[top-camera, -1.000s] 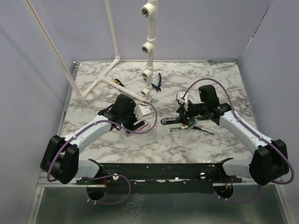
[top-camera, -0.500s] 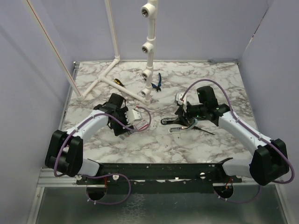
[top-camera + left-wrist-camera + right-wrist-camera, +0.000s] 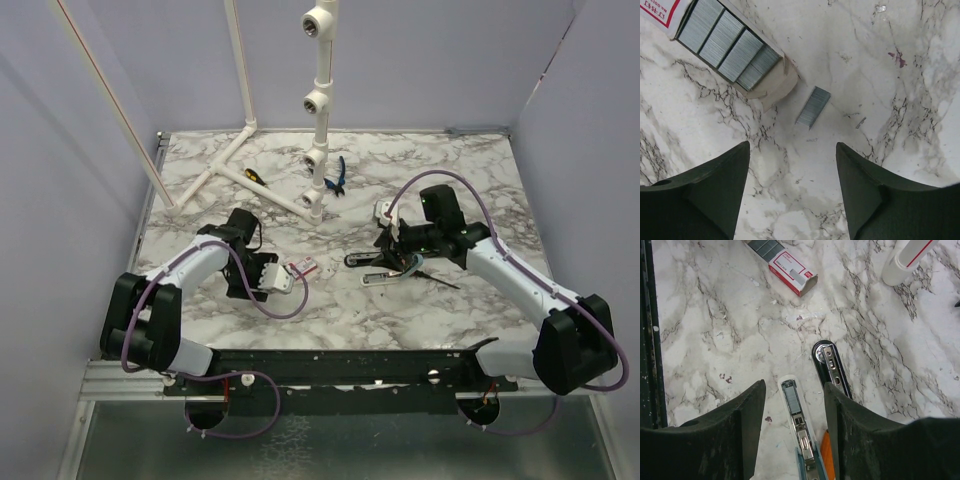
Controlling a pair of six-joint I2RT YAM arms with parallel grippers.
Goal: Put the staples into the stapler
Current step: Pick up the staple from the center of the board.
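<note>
The staples' white box (image 3: 725, 45), red-marked, lies open on the marble with several silvery strips inside; one loose strip (image 3: 812, 106) lies beside it. My left gripper (image 3: 792, 145) is open and empty just short of that strip. In the top view the box (image 3: 300, 268) lies right of my left gripper (image 3: 272, 278). The black stapler (image 3: 832, 370) lies flat with its metal channel up. My right gripper (image 3: 794, 385) is open, straddling a pale teal bar (image 3: 797, 425) that holds a short staple strip. In the top view the stapler (image 3: 362, 258) lies by my right gripper (image 3: 395, 262).
An orange-handled screwdriver (image 3: 826, 450) lies under my right gripper between the bar and the stapler. A white PVC pipe frame (image 3: 318, 120) stands at the back, with blue pliers (image 3: 338, 178) and a yellow-handled tool (image 3: 255, 175) near it. A black rail (image 3: 340, 365) runs along the near edge.
My left arm has swung back toward the near left, and the staple box now lies on the table ahead of its open fingers. The right arm has barely moved.
</note>
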